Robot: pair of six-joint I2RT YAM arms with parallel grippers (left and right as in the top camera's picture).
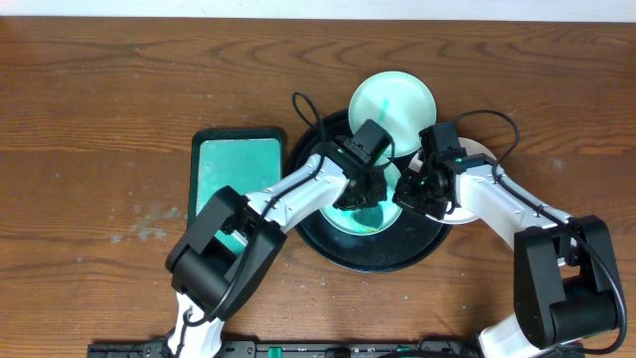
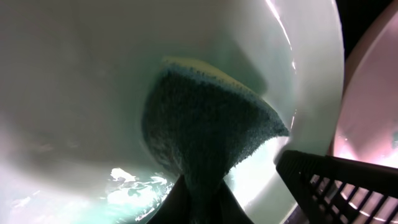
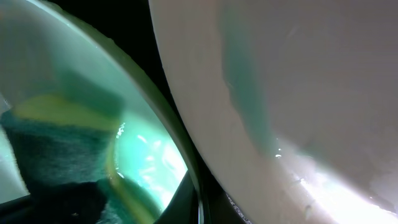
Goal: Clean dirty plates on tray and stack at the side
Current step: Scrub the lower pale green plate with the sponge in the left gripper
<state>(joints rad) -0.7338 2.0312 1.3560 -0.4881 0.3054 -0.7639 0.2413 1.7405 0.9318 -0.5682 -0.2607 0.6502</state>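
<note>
The dark sponge [image 2: 211, 130] is clamped in the left gripper [image 2: 200, 202] and pressed onto a mint plate [image 1: 360, 217] in the black tray [image 1: 378, 257]; the right gripper [image 1: 415, 191] is clenched; a second plate [image 1: 393, 102] overlaps the tray's far rim

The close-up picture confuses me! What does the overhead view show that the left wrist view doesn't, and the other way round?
Only overhead: the left arm, the round black tray, the teal-green tray, a second smeared plate and the wooden table. Only left wrist: the sponge up close, dark green with a yellow layer, pressed on a pale mint plate. Both: that mint plate and the right gripper.
</note>
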